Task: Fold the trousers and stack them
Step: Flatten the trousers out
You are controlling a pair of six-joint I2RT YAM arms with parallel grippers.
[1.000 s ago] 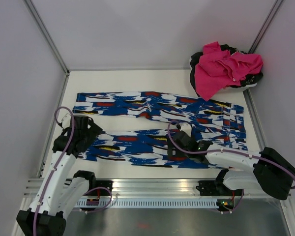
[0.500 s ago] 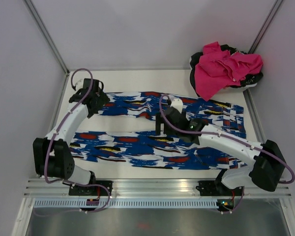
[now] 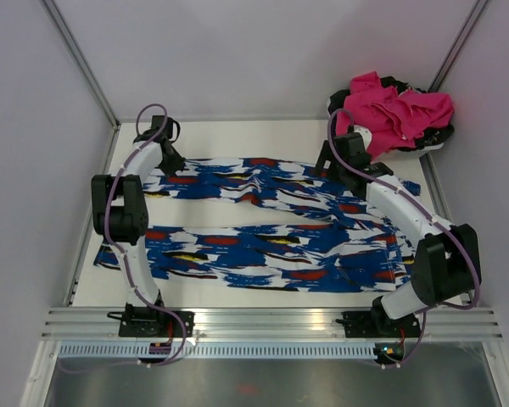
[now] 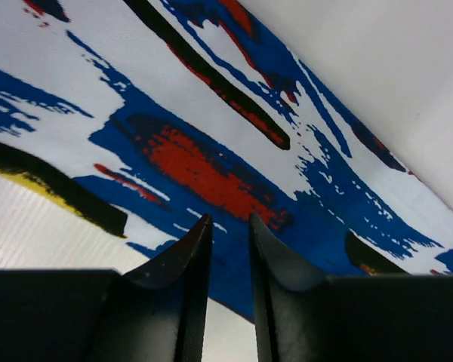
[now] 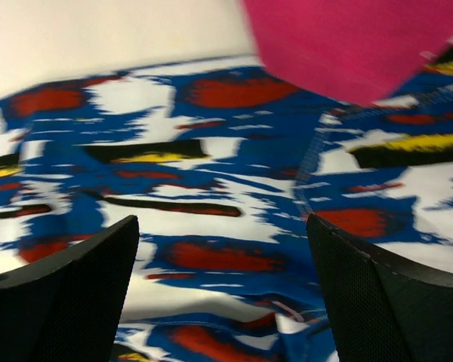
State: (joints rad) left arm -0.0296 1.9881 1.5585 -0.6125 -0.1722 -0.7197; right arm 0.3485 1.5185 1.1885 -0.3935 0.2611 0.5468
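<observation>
The trousers (image 3: 271, 220) lie spread flat on the table, both legs running left and the waist at the right. My left gripper (image 3: 171, 163) is down at the hem end of the far leg. In the left wrist view its fingertips (image 4: 230, 219) stand a narrow gap apart over the leg's long side edge (image 4: 211, 158); flat cloth and bare table show through the gap. My right gripper (image 3: 329, 165) hovers at the far edge of the hip area. Its jaws (image 5: 220, 219) are wide open above the patterned cloth (image 5: 211, 188), holding nothing.
A crumpled pink garment (image 3: 390, 114) (image 5: 347, 45) lies on dark clothing (image 3: 335, 106) at the back right corner, and it shows just ahead of the right gripper. White walls and metal posts enclose the table (image 3: 237, 136).
Both arms have swung from the near leg to the far side of the trousers. The left gripper's jaws have narrowed from wide open to a slim gap. The right stays wide open.
</observation>
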